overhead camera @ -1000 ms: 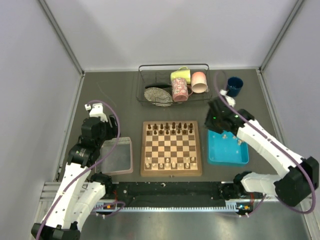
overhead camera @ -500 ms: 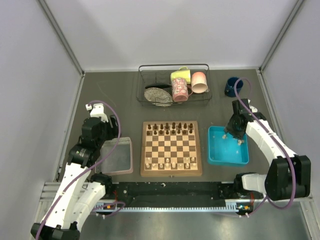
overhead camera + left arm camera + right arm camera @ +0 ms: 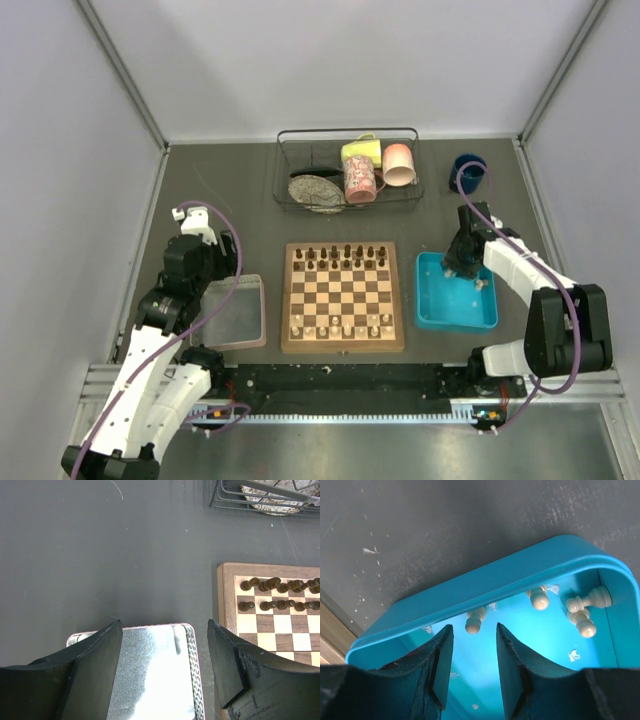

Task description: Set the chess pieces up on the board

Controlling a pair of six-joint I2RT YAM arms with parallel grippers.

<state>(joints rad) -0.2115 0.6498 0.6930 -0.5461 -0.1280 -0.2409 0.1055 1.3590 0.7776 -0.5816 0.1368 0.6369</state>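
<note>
The board (image 3: pixel 343 297) lies in the middle of the table, with dark pieces (image 3: pixel 335 257) in its far rows and cream pieces (image 3: pixel 340 325) in its near rows. It also shows in the left wrist view (image 3: pixel 227 595). Several loose cream pieces (image 3: pixel 475 620) lie in the blue tray (image 3: pixel 455 305). My right gripper (image 3: pixel 472 652) is partly open and closing, down inside the tray's far end, with one cream piece between its fingers. My left gripper (image 3: pixel 165 665) is open and empty above the clear pinkish tray (image 3: pixel 150 680).
A wire basket (image 3: pixel 347 170) at the back holds mugs and a speckled plate. A dark blue mug (image 3: pixel 467 172) stands at the back right. The pinkish tray (image 3: pixel 233 312) lies left of the board.
My right arm swung right, then lowered its gripper into the blue tray's far end. The left arm has not moved.
</note>
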